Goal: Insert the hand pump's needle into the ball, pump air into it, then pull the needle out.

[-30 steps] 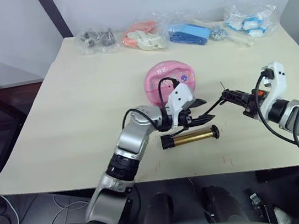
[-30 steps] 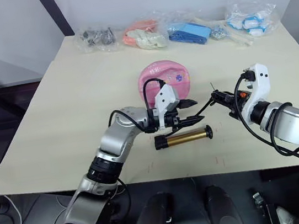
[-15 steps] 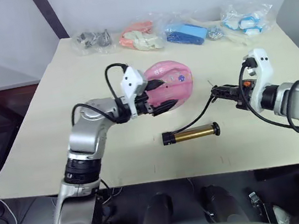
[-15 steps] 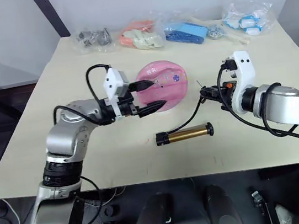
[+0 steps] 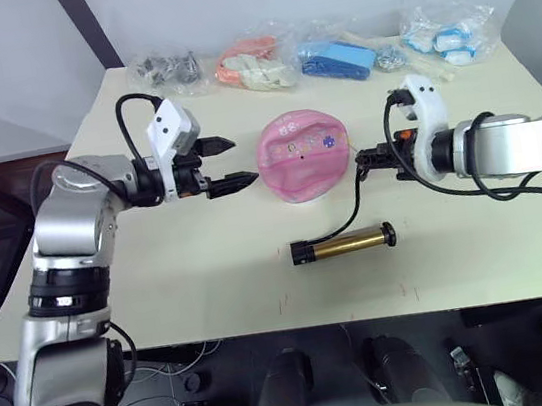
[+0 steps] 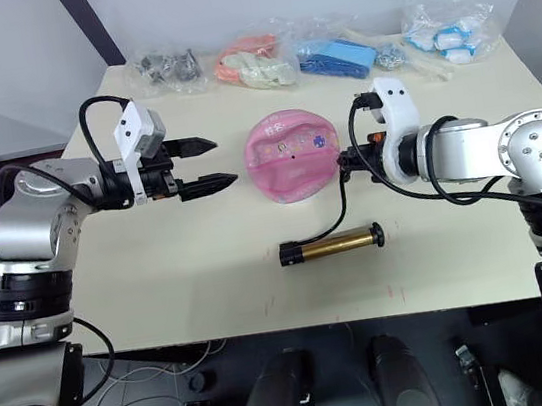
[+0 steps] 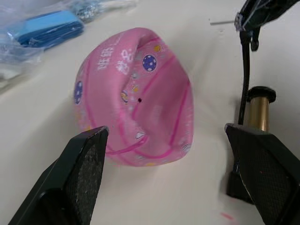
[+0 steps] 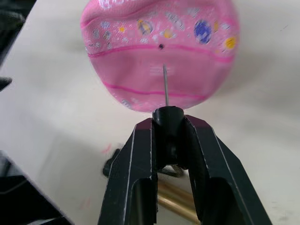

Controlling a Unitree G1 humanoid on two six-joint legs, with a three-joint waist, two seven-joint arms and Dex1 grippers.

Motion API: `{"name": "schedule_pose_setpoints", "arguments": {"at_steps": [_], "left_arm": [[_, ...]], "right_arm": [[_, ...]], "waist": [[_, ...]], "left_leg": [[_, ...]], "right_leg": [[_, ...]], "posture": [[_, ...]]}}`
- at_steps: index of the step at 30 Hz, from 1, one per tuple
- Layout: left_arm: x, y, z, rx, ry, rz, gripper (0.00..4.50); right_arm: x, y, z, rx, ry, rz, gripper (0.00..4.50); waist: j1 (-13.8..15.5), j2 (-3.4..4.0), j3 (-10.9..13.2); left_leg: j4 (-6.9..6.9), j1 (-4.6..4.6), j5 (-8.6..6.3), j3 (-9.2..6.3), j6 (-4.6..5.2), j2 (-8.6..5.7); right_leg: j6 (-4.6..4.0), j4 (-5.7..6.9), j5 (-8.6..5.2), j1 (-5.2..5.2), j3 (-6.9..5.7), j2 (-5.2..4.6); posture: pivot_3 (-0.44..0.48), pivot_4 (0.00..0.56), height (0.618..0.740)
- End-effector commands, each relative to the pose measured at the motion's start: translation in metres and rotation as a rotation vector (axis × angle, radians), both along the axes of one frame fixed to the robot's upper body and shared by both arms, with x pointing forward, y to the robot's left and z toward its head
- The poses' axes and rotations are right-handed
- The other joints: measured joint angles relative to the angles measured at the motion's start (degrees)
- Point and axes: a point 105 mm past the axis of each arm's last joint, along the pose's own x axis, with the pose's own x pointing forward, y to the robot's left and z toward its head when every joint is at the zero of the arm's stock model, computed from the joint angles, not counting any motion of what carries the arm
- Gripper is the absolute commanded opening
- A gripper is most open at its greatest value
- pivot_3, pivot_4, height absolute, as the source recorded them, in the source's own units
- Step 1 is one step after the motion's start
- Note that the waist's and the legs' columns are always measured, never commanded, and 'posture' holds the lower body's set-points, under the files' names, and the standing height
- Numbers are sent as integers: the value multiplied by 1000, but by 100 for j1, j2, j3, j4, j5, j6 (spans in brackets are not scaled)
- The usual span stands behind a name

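Pale wooden table [image 5: 161,279] carries everything. Pink ball [image 5: 304,153], partly collapsed, sits mid-table with its black valve dot facing up. Brass pump [image 5: 344,245] lies flat nearer me, well apart from the ball, its black hose [image 5: 353,214] curving up to my right gripper [image 8: 167,123]. That gripper is clamped on the black fitting; the needle [image 8: 165,84] points at the ball, just short of it. My left gripper [image 5: 228,164] hovers wide, beside the ball, not touching. Four plastic bags [image 5: 341,57] line the far edge, clear of the work.

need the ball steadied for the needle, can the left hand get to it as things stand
Probably yes. The left hand is open beside the ball, with bare table between them. The right hand comes from my right side.
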Motion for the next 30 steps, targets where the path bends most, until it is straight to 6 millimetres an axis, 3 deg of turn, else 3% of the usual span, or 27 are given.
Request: {"name": "schedule_pose_setpoints", "arguments": {"at_steps": [1,10,18,20,26,29,30], "left_arm": [[7,3,10,74,-26,1,4226],[32,2,7,180,2,17,4226],[54,-20,2,222,-13,20,4226],[57,-27,3,218,-16,20,4226],[69,-39,5,230,-58,55,4226],[74,-47,3,223,-70,58,3396],[75,-48,2,228,-75,61,2809]], "right_arm": [[1,8,7,28,23,17,313],[12,28,3,8,83,20,313],[21,51,4,45,124,33,313],[24,55,4,52,129,31,313],[31,63,4,69,136,23,313],[35,71,4,81,139,25,313],[36,73,5,83,140,27,313]], "waist": [[-6,0,0],[-37,0,0],[-98,-1,-1],[-121,-1,-1],[-157,-1,-1],[-156,-1,-1],[-157,-1,-1]], "left_leg": [[0,-1,-1,1,1,1],[-20,-7,-1,15,2,0],[-29,-56,-1,33,1,-3],[-16,-92,0,35,1,-9],[-15,-93,0,46,1,-11],[-14,-89,0,49,1,-11],[-10,-88,0,50,1,-11]], "right_leg": [[0,-1,0,0,1,-1],[-1,12,0,-28,16,3],[0,29,1,-95,36,-1],[0,83,2,-130,39,-3],[0,94,1,-147,54,-3],[0,93,1,-149,58,-3],[0,96,1,-149,59,-3]], "posture": [[0,150,740],[0,150,740],[0,150,740],[0,150,740],[0,150,740],[0,150,740],[0,150,740]]}}
